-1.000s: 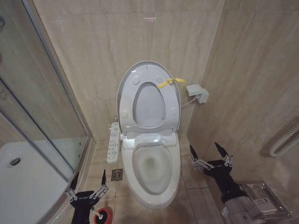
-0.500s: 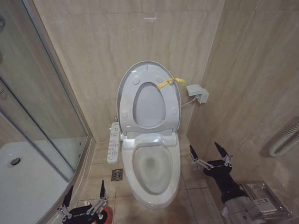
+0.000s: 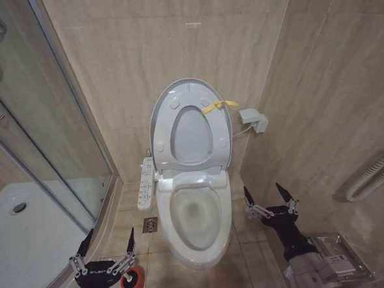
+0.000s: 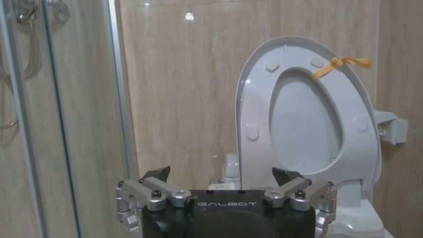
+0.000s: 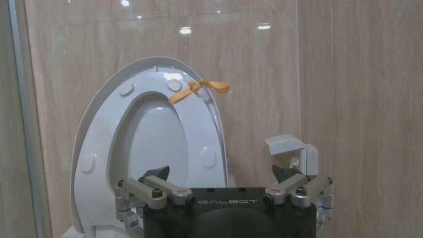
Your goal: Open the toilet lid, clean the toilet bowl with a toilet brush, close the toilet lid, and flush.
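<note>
Beige-tiled bathroom: toilet lid [image 3: 190,92] raised, left gripper [image 3: 109,244] spread wide beside red holder [image 3: 132,281]

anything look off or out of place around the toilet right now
Nothing spilled or damaged. One oddity: a yellow tag is tied at the rim of the raised toilet lid. The toilet bowl looks clean. A red holder cup stands upright on the floor.

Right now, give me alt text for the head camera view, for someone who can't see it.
A toilet lid stands raised against the wall above the open toilet bowl. The open left gripper hovers low beside a red holder cup; the open right gripper waits right of the bowl.
</note>
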You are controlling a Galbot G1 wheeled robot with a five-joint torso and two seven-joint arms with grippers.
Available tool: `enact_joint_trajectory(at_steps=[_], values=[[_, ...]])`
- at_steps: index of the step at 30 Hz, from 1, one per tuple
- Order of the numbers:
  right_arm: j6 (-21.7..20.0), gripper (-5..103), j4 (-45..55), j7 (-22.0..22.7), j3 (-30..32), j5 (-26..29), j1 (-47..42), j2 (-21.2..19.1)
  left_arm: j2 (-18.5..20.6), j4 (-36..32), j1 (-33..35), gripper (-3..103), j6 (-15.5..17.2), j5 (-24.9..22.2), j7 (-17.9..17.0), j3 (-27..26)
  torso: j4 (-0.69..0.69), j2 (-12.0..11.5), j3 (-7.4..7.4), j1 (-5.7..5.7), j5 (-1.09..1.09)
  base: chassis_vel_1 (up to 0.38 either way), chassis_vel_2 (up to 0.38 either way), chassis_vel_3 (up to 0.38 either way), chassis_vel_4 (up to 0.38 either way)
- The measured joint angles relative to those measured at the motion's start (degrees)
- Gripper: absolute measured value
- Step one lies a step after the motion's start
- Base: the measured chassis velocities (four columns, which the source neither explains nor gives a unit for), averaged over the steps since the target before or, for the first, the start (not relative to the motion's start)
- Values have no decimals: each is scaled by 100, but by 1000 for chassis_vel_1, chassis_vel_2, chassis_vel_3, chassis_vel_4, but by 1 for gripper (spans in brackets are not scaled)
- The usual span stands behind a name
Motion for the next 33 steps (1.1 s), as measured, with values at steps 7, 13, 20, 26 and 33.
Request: enact_joint_trajectory(at_steps=[7, 13, 20, 26, 33], values=[[0, 100, 0, 0, 0, 0, 0, 0, -109, 13, 95, 100, -32, 166, 20, 173, 0, 0, 0, 0, 0, 0, 0, 0, 0], [0, 100, 0, 0, 0, 0, 0, 0, -201, 19, 160, 100, -77, 352, -13, 259, 0, 0, 0, 0, 0, 0, 0, 0, 0], [0, 100, 0, 0, 0, 0, 0, 0, -240, 23, 168, 100, -127, 424, -5, 210, 0, 0, 0, 0, 0, 0, 0, 0, 0], [0, 100, 0, 0, 0, 0, 0, 0, -244, 26, 167, 100, -130, 441, 8, 205, 0, 0, 0, 0, 0, 0, 0, 0, 0], [0, 100, 0, 0, 0, 0, 0, 0, -244, 30, 165, 100, -130, 441, 10, 203, 0, 0, 0, 0, 0, 0, 0, 0, 0]])
